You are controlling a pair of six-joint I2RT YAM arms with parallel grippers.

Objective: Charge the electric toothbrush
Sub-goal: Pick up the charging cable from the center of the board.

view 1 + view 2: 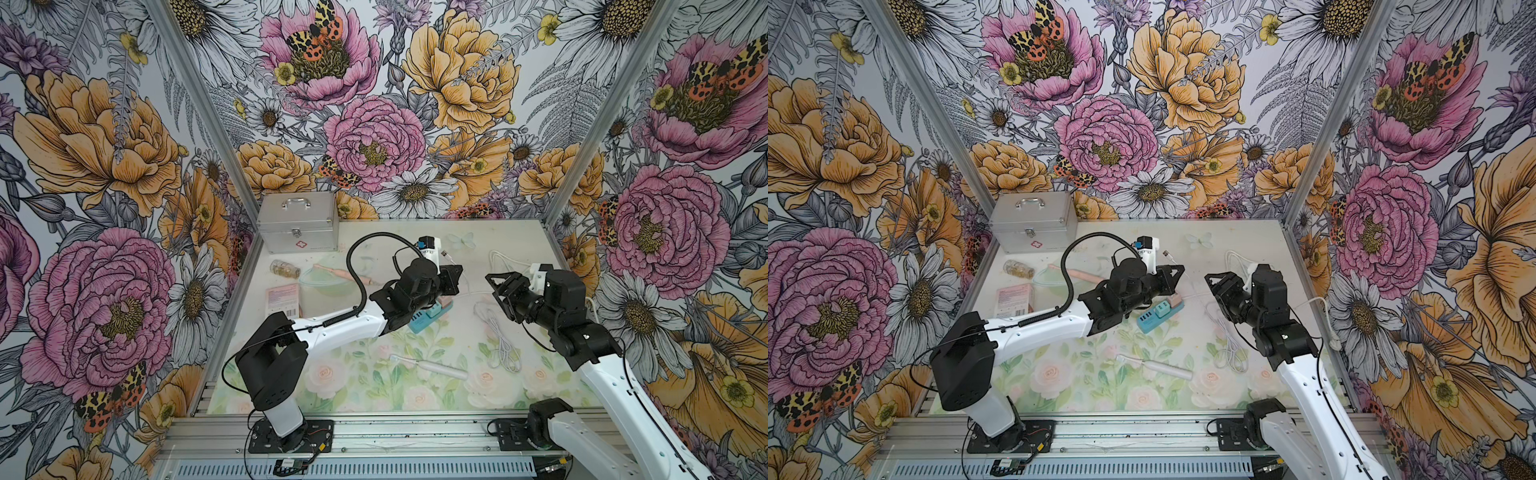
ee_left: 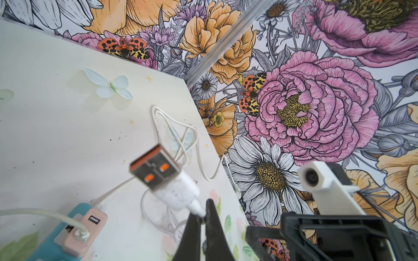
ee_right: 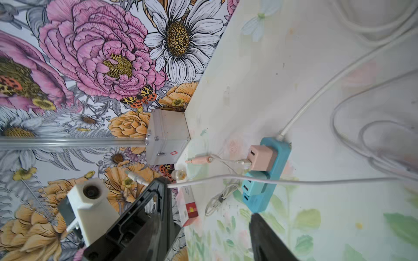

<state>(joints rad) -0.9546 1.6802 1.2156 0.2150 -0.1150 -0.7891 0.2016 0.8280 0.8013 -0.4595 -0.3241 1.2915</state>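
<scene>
White USB cable (image 2: 195, 207) pinched just behind its plug (image 2: 156, 167) by left jaws, right jaws parted, empty

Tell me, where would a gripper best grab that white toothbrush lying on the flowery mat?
Probably the toothbrush by its thick handle, from straight above with the jaws across its width. It lies flat with bare mat along both long sides, and the handle is wider than the thin neck near the brush head.

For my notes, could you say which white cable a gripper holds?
The one with the free USB plug, pinched by the left gripper; another is plugged into the pink adapter.
</scene>
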